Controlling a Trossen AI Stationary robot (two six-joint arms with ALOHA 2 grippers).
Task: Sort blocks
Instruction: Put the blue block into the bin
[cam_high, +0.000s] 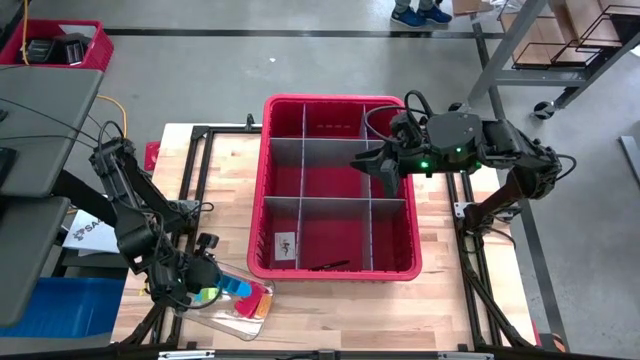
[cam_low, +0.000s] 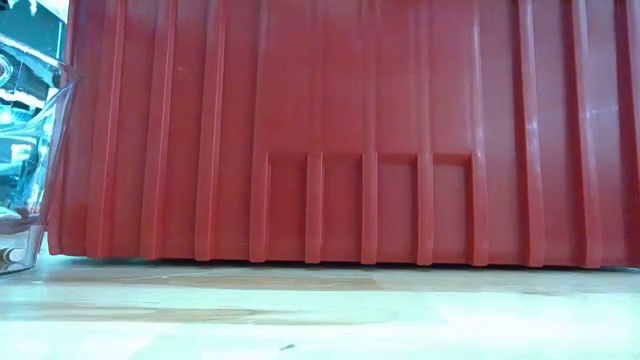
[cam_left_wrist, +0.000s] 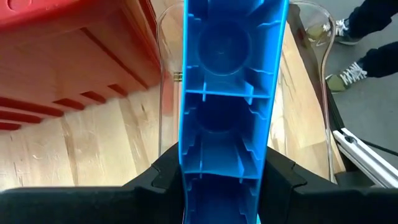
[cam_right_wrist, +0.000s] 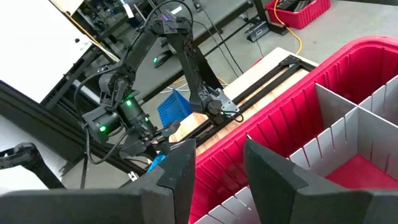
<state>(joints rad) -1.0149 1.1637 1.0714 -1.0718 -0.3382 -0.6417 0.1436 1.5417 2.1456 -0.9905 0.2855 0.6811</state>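
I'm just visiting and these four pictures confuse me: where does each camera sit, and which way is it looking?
High view: above, looking down on the red bin, both arms, left gripper, right gripper.
Low view: at table height, facing the bin's wall; no arm shows.
Left wrist view: on the left arm, looking past its fingers clamping a blue block.
Right wrist view: on the right arm, over the bin, empty fingers apart, left arm beyond.
All share the bin.

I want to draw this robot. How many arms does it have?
2. The left arm is beside the red bin, its tool gripping a blue block at a clear container. The right arm hangs over the bin, tool open.
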